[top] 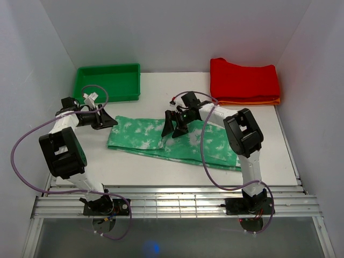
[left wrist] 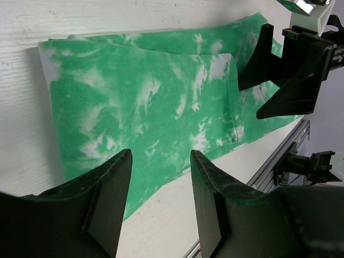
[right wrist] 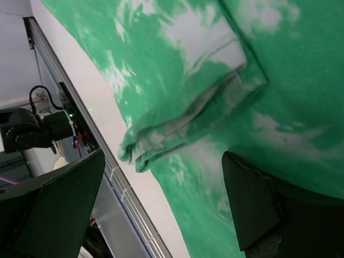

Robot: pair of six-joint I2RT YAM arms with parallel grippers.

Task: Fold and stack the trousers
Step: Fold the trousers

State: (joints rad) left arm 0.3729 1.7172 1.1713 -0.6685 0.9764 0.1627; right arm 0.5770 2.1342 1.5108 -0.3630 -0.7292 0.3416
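The trousers, mint green with white blotches, lie flat across the middle of the table, partly folded, with a doubled-over end showing in the right wrist view. My left gripper hovers at their left end, partly open, with table and cloth beyond its fingers. My right gripper hangs over the trousers' middle, its jaws spread wide above the cloth and holding nothing. The left wrist view also shows the right gripper above the far part of the trousers.
A green tray stands at the back left. A folded red garment rests on an orange one at the back right. A metal rail runs along the near edge. White walls close in both sides.
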